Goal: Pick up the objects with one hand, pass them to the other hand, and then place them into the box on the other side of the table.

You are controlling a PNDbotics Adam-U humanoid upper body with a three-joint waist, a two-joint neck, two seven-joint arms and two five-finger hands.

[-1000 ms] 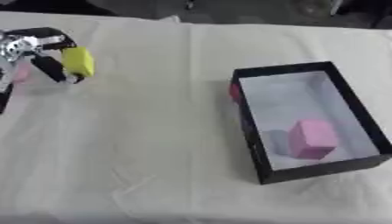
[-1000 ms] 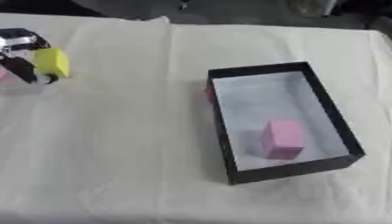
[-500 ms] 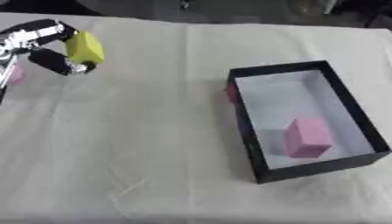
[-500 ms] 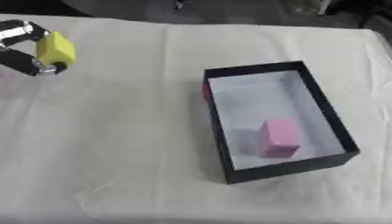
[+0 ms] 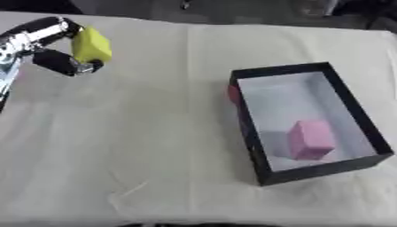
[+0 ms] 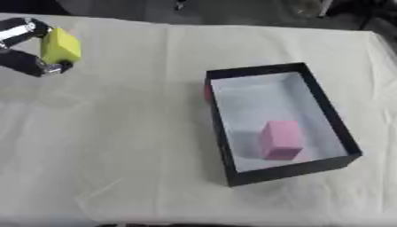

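Yellow block [image 5: 91, 45] is sitting pinched in the left hand [image 5: 56, 49] at far left, well apart from the box [image 5: 252, 133] at right; right hand unseen.

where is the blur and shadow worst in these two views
Left eye view: the left hand holding the yellow foam block looks smeared, silver parts catching glare. Right eye view: soft all over; the pink block casts a shadow on the white floor of the black rectangular box, and a small red thing outside its wall is too blurred to identify.
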